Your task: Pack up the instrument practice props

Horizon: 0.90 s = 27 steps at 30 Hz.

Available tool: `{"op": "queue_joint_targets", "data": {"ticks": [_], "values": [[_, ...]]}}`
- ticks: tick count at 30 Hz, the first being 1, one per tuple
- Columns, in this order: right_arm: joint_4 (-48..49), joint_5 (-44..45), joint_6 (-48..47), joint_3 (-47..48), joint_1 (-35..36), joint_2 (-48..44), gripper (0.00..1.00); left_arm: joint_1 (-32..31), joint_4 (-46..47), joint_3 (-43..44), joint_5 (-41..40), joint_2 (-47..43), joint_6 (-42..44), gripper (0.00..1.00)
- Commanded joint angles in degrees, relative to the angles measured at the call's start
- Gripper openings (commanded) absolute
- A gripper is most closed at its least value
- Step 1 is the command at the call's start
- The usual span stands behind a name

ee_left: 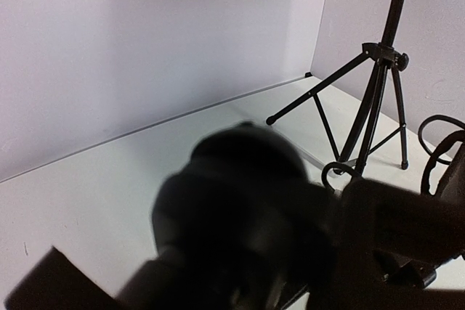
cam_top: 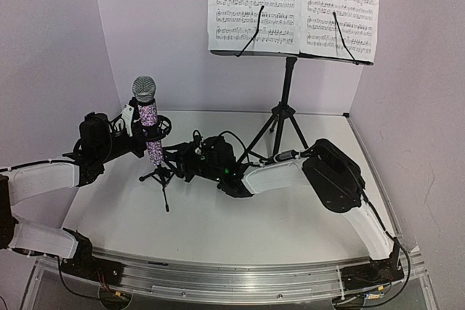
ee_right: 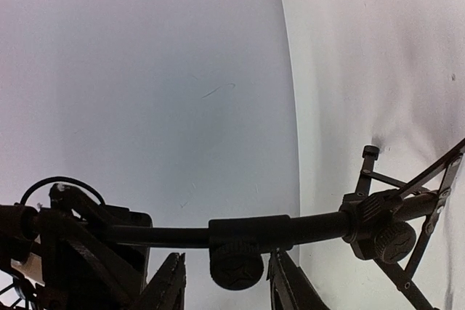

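Top external view: a purple microphone [cam_top: 150,117] stands upright in a small black mic stand [cam_top: 161,176] on the white surface [cam_top: 240,226]. The left tool [cam_top: 138,127] is at the microphone's body; I cannot tell whether it clamps it. The right tool [cam_top: 183,163] sits low beside the mic stand's shaft. Behind, a tall music stand [cam_top: 285,99] carries white pages [cam_top: 254,5].

Left wrist view: a blurred dark shape [ee_left: 240,208] fills the foreground, hiding the tool. The music stand's legs rest near the corner.

Right wrist view: the mic stand's shaft runs across the frame. The right tool is released, its fingers [ee_right: 168,284] apart on either side of a knob [ee_right: 236,266].
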Motion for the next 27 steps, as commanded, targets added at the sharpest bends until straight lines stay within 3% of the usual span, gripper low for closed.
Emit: {"op": "queue_joint_targets", "data": {"ticks": [1,12,16,19,22,27], "values": [[1.18,-0.41,6.00,3.42,-0.22,2.68,0.37,-0.36,1.32,3.08,1.99,-0.60,-1.99,0.00],[1.31,-0.19,7.04,3.81,-0.40,3.29,0.20,-0.36,1.53,3.66,2.42,-0.01,-1.70,0.00],[1.27,-0.47,7.52,4.56,-0.38,3.84,0.02,-0.36,1.81,3.74,2.38,0.13,-1.62,0.00],[1.25,-1.58,4.69,4.50,-0.43,3.53,0.00,-0.36,1.77,3.83,2.25,0.19,-1.74,0.00],[0.28,-6.50,-7.71,4.93,-1.15,2.72,0.00,-0.36,1.40,3.92,2.24,0.01,-1.88,0.00],[-7.05,-10.51,-48.43,2.60,-1.50,-0.88,0.00,-0.36,1.18,3.85,2.35,-0.03,-1.81,0.00]]}}
